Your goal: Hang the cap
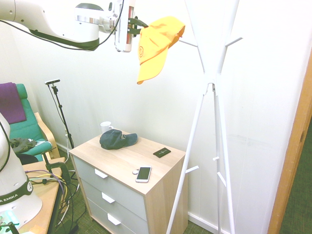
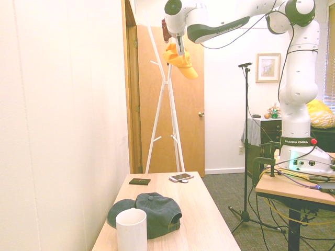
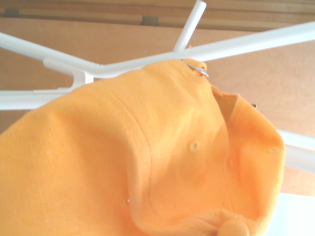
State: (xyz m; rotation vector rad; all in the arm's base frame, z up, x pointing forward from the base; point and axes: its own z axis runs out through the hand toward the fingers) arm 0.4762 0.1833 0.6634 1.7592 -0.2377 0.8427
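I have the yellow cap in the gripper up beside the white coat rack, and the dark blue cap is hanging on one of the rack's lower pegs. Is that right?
Not quite: the dark blue cap lies on top of the chest of drawers, as the first exterior view shows. The rest is as you say.

I can't see the rack's (image 1: 189, 146) top, cropped in the first exterior view. Near the rack, the cap (image 3: 167, 128) overruns my wrist view; its emblem (image 1: 141, 51) is out of that view.
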